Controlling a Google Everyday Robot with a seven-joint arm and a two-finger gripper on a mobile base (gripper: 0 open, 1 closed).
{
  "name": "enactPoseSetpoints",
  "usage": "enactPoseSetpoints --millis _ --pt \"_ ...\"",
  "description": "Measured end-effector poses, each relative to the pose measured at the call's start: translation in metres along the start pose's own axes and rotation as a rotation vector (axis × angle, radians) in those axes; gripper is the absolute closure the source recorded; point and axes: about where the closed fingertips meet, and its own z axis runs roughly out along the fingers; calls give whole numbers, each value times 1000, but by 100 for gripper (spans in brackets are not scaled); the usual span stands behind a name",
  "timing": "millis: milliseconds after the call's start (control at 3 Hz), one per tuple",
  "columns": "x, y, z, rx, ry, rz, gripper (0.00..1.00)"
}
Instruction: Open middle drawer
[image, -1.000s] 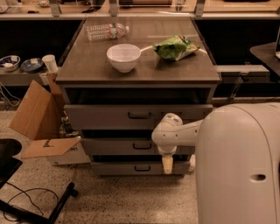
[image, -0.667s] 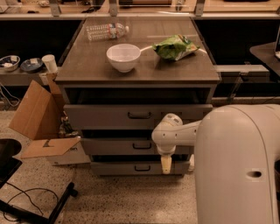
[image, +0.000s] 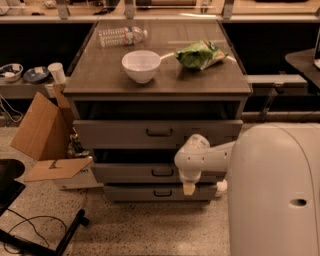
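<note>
The middle drawer (image: 130, 173) is the second grey front of the cabinet, with a small dark pull handle (image: 162, 172) at its centre. A dark gap shows above its front. The taller top drawer (image: 115, 133) stands pulled out a little above it, and the slim lowest drawer (image: 135, 193) sits below. My gripper (image: 189, 188) hangs downward from the white arm (image: 200, 156), in front of the middle and lowest drawer fronts and just right of their handles. It holds nothing that I can see.
On the cabinet top are a white bowl (image: 141, 65), a green bag (image: 200, 54) and a plastic bottle (image: 121, 36). An open cardboard box (image: 42, 130) lies on the floor at the left. My white body (image: 280, 195) fills the lower right.
</note>
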Motion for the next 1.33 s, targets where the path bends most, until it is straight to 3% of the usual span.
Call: enactPoseSetpoints --millis 333,667,1333 --pt "1 -1 -6 0 1 0 64" --pt "1 -3 -18 0 1 0 95" --pt "10 9 -27 -9 29 32 100"
